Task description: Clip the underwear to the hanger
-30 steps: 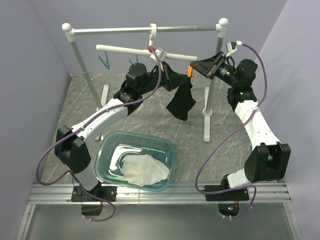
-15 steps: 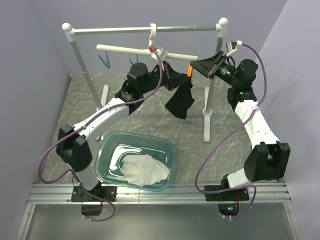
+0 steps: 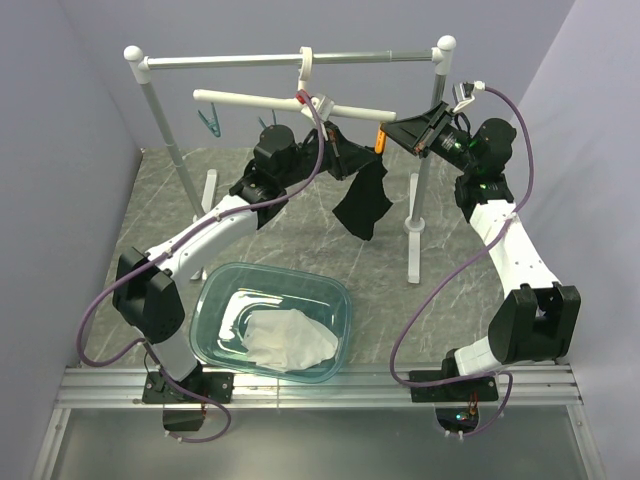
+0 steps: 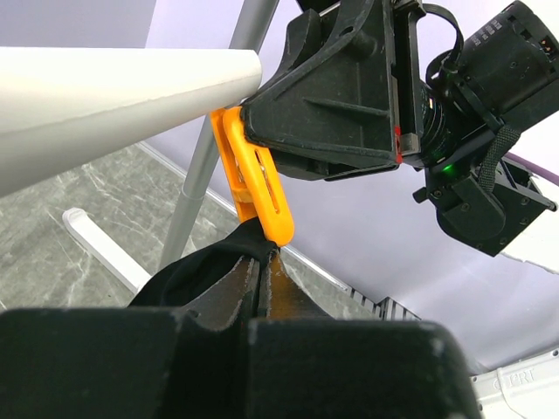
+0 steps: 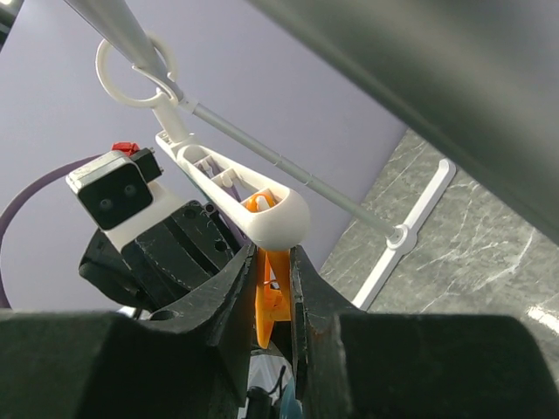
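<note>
The hanger point(image 3: 250, 100), a white bar, hangs by its hook from the rack rail. Its orange peg point(image 3: 380, 138) is at the bar's right end. My right gripper point(image 3: 392, 132) holds the orange peg's upper part point(image 5: 275, 288), just below the bar's tip point(image 5: 271, 218). My left gripper point(image 3: 345, 160) is shut on the top edge of the black underwear point(image 3: 362, 205), which hangs down from it. In the left wrist view the underwear's edge point(image 4: 201, 266) touches the lower tip of the orange peg point(image 4: 258, 188), right above my left gripper point(image 4: 262, 275).
The tall rack point(image 3: 300, 60) with ball-capped posts stands at the back; its right post point(image 3: 415, 200) is next to the underwear. A teal peg point(image 3: 210, 122) hangs at the hanger's left end. A teal tub point(image 3: 215, 285) holding a white cloth point(image 3: 290, 340) sits near the front.
My left gripper still holds the underwear just below the orange peg. The right arm has not moved.
</note>
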{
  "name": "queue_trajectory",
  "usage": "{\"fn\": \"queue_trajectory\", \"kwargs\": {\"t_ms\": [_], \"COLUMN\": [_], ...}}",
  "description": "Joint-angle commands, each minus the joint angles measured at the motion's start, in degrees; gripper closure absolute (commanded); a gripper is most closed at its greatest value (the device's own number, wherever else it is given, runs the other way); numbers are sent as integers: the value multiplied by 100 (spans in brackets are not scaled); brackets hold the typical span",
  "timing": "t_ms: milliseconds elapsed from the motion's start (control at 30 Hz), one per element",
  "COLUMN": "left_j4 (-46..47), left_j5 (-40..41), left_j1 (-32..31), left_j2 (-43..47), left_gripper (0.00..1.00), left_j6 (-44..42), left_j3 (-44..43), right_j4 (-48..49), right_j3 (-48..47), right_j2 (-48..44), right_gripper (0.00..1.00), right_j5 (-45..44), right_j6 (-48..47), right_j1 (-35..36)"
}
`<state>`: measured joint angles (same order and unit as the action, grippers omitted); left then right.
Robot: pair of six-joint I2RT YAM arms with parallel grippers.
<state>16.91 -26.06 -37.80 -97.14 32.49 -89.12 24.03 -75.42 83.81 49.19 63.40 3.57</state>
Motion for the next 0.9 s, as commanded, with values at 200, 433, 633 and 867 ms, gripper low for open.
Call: {"fn": "queue_trajectory", "kwargs": {"t_ms": [200,433,633,867], "left_j4": [498,559,533,349], "left_j5": [-83,-83,-57,-57], "left_j1": [54,54,62,106], "left_j2": [-33,-112,-121,-94], "left_gripper": [100,100,100,73], "left_j6": [65,91,82,-14], "left_j3": [-325,-422,-431,-413], "right_j4": [313,295,286,102], "right_j3": [-140,-149,-184,-193], "right_j2": [-67,-67,-40,-93], "right_gripper": [62,59,56,45], "right_j5": [135,161,152,47], "right_j6": [120,85,85,-134], "right_j1": [-15,-15,-15,-23]}}
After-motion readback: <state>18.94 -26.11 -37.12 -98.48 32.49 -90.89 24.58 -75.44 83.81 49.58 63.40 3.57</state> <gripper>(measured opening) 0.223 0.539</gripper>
